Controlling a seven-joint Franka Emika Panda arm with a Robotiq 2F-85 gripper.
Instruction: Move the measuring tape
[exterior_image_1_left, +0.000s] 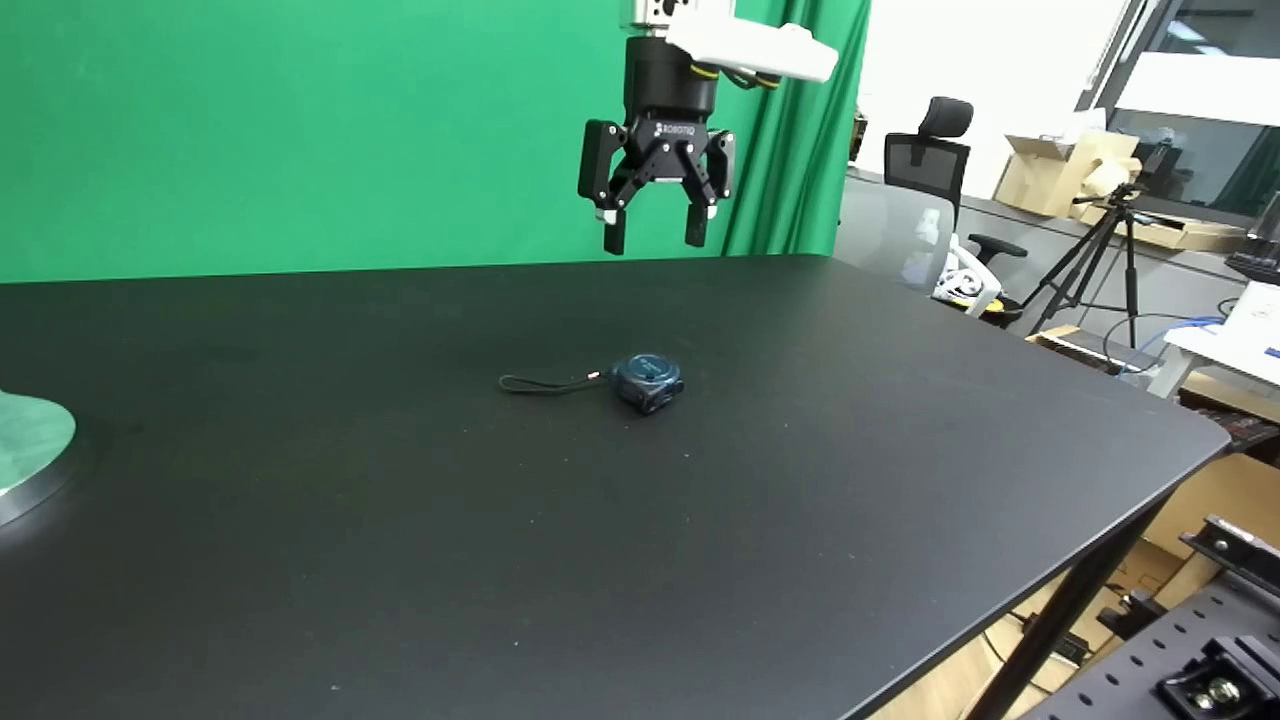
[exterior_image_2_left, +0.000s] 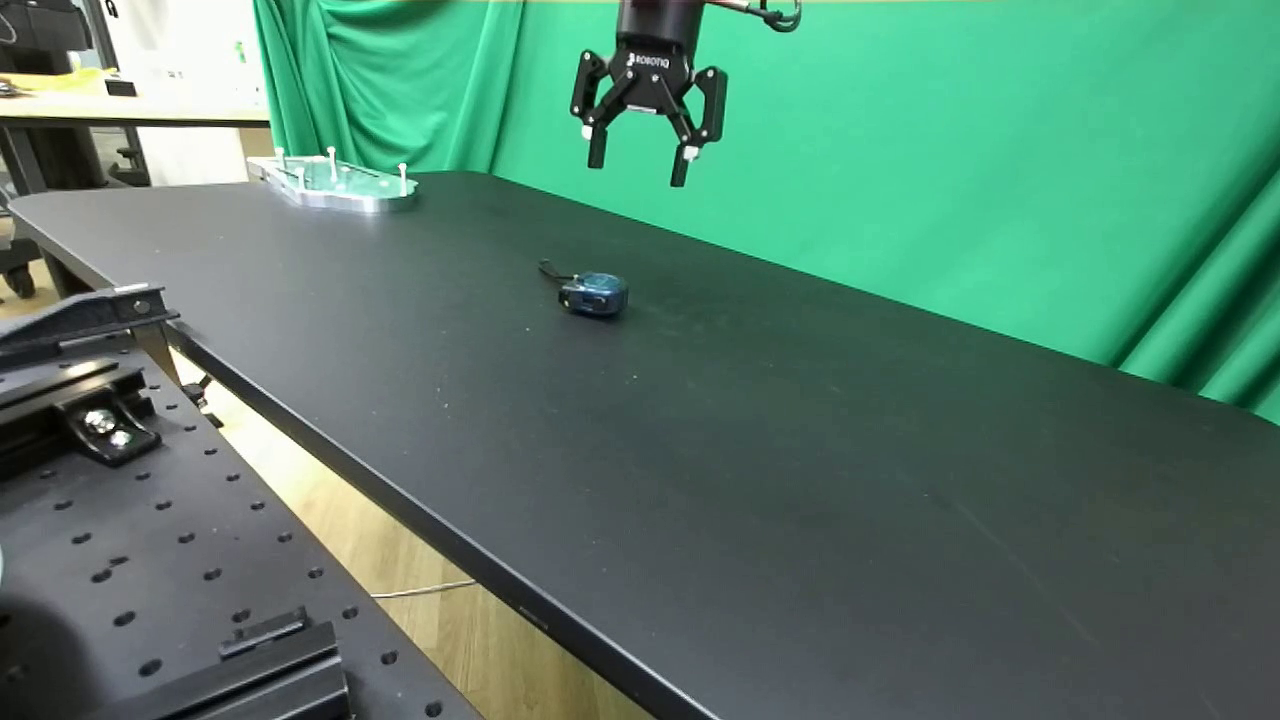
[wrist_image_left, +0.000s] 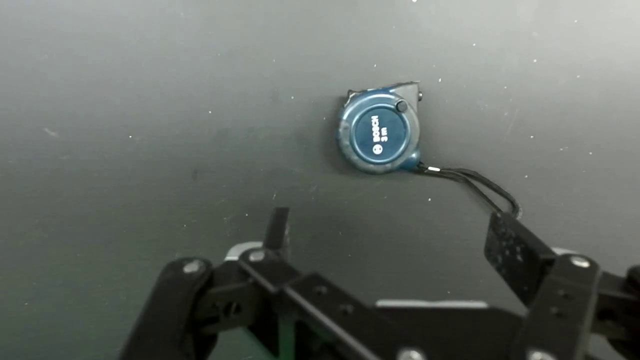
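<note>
The measuring tape is a small dark blue-grey rounded case with a thin black looped strap. It lies flat on the dark table in both exterior views (exterior_image_1_left: 648, 382) (exterior_image_2_left: 595, 295). The wrist view shows its round blue face with white lettering (wrist_image_left: 380, 132), and the strap runs toward the lower right. My gripper hangs with its fingers down, well above the table, in both exterior views (exterior_image_1_left: 655, 247) (exterior_image_2_left: 638, 175). Its fingers are wide apart with nothing between them in the wrist view (wrist_image_left: 391, 215). The right fingertip overlaps the strap's end in that view, but the gripper is high above it.
The dark table (exterior_image_1_left: 500, 560) has a rounded corner and a front edge. A pale green plate with a metallic rim (exterior_image_2_left: 340, 185) and upright posts stands at a table end. A green curtain (exterior_image_1_left: 350, 140) hangs behind. A perforated metal platform (exterior_image_2_left: 210, 530) lies beside the table.
</note>
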